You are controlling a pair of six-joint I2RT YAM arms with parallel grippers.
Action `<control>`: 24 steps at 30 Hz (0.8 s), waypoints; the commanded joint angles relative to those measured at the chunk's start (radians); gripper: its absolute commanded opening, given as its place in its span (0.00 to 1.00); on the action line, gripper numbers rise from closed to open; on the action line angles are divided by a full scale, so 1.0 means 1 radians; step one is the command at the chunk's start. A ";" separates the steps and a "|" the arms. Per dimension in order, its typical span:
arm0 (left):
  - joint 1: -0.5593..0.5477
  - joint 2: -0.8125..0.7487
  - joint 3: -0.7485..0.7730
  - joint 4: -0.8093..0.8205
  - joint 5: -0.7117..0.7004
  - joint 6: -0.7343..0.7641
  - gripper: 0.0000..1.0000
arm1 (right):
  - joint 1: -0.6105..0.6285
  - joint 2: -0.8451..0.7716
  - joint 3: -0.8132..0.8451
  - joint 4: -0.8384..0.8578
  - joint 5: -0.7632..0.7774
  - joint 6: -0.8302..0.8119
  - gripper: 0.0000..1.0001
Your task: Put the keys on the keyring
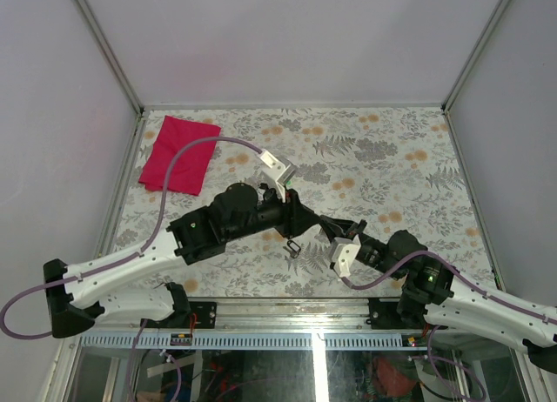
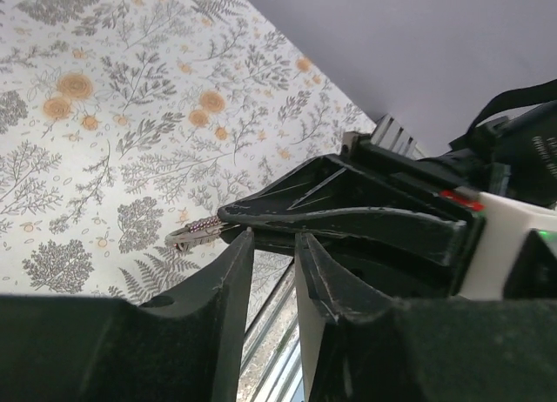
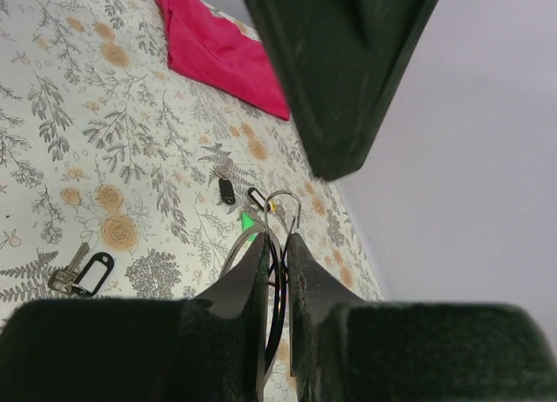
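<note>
The desk (image 1: 392, 158) carries a red cloth (image 1: 178, 154) at its far left corner. The 2 arms meet over the middle of the desk, close to its near edge.

The left tool (image 2: 274, 237) stands with a narrow gap between its fingers, and nothing shows inside that gap. A small silvery piece (image 2: 196, 232) pokes out just beside its tip; whether it is a key cannot be told. The right tool (image 3: 277, 243) is nearly closed, pinching the thin wire of the keyring (image 3: 298, 212). It holds the keyring up off the desk, the loop rising past its fingertips.

On the desk, 1 of the keys (image 3: 226, 190) lies between the right tool and the cloth, and another (image 3: 94, 271) lies well apart to the side. A bright green piece (image 3: 248, 220) lies well below the raised ring.

The step in hand looks like a handover, with the ring presented by the right tool. The next move likely calls for the left tool to grip the ring, and then for the right tool to let go. The right tool's grip would need to stay firm until then, as a thin wire twists easily.
</note>
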 commanded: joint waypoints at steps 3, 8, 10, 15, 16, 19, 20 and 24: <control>0.020 -0.060 0.000 0.076 -0.035 0.005 0.27 | 0.007 0.001 0.048 0.031 0.008 0.018 0.00; 0.030 -0.046 -0.003 0.071 0.000 0.010 0.24 | 0.007 0.005 0.060 0.020 0.003 0.019 0.00; 0.031 -0.036 -0.002 0.066 0.024 0.019 0.25 | 0.007 0.006 0.062 0.018 0.004 0.020 0.00; 0.031 -0.009 0.007 0.041 0.071 0.039 0.28 | 0.007 0.008 0.067 0.016 0.006 0.021 0.00; 0.031 -0.005 0.009 0.035 0.076 0.041 0.28 | 0.007 0.009 0.068 0.016 0.006 0.022 0.00; 0.030 0.006 0.016 0.016 0.090 0.052 0.28 | 0.006 0.013 0.070 0.018 0.008 0.021 0.00; 0.031 0.010 0.018 0.011 0.093 0.054 0.28 | 0.008 0.013 0.070 0.020 0.008 0.020 0.00; 0.030 0.027 0.026 -0.014 0.102 0.064 0.27 | 0.007 0.016 0.070 0.026 0.014 0.020 0.00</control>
